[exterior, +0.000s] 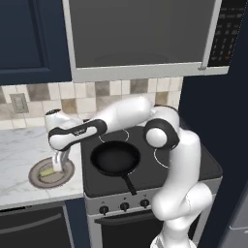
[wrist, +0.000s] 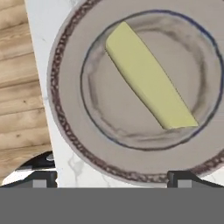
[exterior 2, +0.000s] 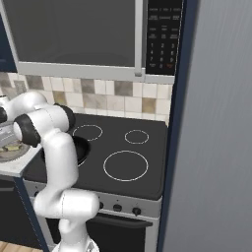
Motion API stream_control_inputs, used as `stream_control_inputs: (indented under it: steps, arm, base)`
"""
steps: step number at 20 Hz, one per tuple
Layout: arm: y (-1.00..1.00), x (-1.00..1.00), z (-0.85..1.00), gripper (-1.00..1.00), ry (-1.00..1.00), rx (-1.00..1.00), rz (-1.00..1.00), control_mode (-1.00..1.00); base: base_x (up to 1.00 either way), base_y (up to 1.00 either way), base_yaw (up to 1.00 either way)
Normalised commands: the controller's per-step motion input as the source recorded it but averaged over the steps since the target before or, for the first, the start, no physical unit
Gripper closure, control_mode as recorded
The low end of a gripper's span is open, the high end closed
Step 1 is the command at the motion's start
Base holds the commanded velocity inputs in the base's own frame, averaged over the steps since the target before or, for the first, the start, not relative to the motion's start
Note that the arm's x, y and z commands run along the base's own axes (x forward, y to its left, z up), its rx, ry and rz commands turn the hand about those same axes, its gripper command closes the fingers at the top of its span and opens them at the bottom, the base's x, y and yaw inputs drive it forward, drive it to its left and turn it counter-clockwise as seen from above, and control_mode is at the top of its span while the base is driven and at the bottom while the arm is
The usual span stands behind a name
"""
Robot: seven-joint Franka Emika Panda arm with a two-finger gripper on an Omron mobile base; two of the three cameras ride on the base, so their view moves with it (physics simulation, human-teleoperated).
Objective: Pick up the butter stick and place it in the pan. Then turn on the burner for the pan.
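The butter stick (wrist: 148,78), a pale yellow bar, lies slantwise in a round grey-brown plate (wrist: 65,87) on the marble counter left of the stove. My gripper (wrist: 113,180) hangs open just above the plate, and its two dark fingertips (wrist: 41,179) stand wide apart with nothing between them. From the left base view the gripper (exterior: 59,163) points down at the butter stick (exterior: 47,171) on the plate (exterior: 65,175). The black pan (exterior: 115,159) sits on the front left burner, its handle toward the stove's front edge. My arm hides part of the pan (exterior 2: 82,147) in the right base view.
Several knobs (exterior: 124,207) line the stove's front panel. A microwave (exterior: 140,34) hangs above the cooktop. The tiled wall (exterior: 87,97) runs behind. The counter edge (wrist: 41,65) lies close beside the plate, with wooden floor (wrist: 17,87) below. A tall dark panel (exterior 2: 216,123) stands right of the stove.
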Motion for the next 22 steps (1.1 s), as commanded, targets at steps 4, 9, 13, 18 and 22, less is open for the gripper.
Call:
stream_control_inputs:
  steps: [4,9,13,18,22]
  arm:
    - [0.31,0.27,0.0,-1.0,-0.04,0.0,0.0,-1.0]
    - [0.33,0.34,-0.07,-1.0,0.0,0.0,0.0,-1.0]
    - [0.08,0.2,-0.14,-1.0,0.0,0.0,0.0,-1.0]
    - [0.0,0.2,-0.25,-1.0,0.0,0.0,0.01,-1.0]
    - [0.0,0.15,-0.3,-1.0,0.0,0.0,0.01,-1.0]
  base:
    - [0.0,0.0,0.0]
    - [0.0,0.0,0.0]
    - [0.0,0.0,0.0]
    - [0.0,0.0,0.0]
    - [0.0,0.0,0.0]
